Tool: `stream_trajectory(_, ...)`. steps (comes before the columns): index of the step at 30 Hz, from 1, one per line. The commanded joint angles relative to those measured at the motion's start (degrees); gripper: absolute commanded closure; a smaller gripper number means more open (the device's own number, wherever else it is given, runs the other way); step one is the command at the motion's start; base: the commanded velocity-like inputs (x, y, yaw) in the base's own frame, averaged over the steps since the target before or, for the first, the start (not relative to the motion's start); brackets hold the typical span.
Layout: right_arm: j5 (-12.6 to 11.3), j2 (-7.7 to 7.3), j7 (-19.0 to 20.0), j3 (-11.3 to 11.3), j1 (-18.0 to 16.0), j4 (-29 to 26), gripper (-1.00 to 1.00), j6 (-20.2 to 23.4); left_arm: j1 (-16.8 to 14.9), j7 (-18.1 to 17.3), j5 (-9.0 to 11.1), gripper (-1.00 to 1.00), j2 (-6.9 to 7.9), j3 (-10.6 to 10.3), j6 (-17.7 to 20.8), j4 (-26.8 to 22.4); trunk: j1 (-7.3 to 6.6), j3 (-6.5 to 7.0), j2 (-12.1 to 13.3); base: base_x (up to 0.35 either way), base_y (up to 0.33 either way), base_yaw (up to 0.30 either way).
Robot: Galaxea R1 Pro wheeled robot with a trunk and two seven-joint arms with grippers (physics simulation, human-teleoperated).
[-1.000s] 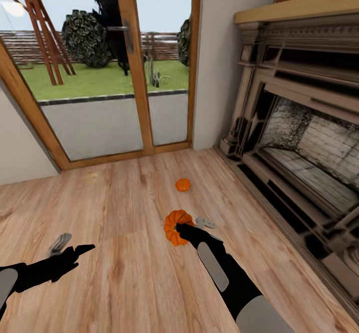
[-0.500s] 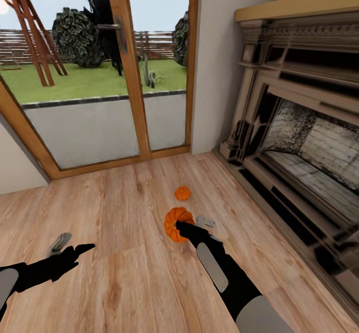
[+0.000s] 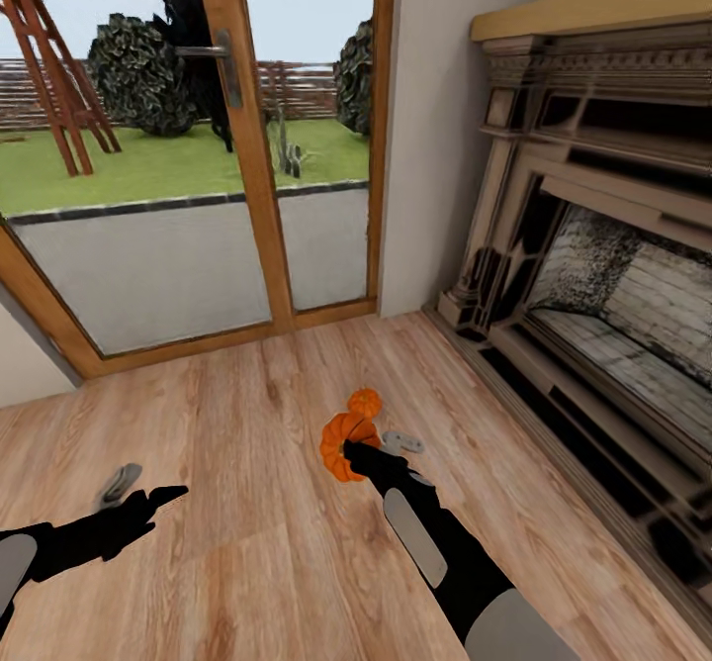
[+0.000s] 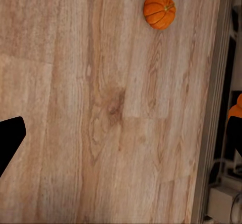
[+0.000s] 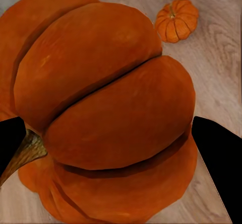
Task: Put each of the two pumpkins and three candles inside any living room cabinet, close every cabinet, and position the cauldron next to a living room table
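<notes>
The right hand (image 3: 348, 449) pinches one pumpkin (image 3: 339, 440). The view has swung, so the second pumpkin (image 3: 364, 403) on the floor (image 3: 247, 542) now sits just at one o'clock. Left hand (image 3: 148, 493) is spread, empty. The cabinet trip likely follows.

Head view: high, angled down over wood floor (image 3: 247, 542) toward glass door (image 3: 188, 146) and fireplace (image 3: 593, 245)
Left wrist view: looks down at floor from moderate height
Right wrist view: very close on held pumpkin (image 5: 106, 113)
All three share second pumpkin (image 3: 364, 403) (image 4: 159, 10) (image 5: 177, 20) on floor
</notes>
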Motion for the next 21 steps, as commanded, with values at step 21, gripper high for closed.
stream_trajectory(21, -0.5, 0.0, -0.3, 0.2, -0.1, -0.1, 1.0, 0.2, 0.0, -0.7, -0.5, -1.0, 0.08, 0.2, 0.3, 0.1, 0.02, 0.69, 0.0, 0.303, 0.175, -0.267)
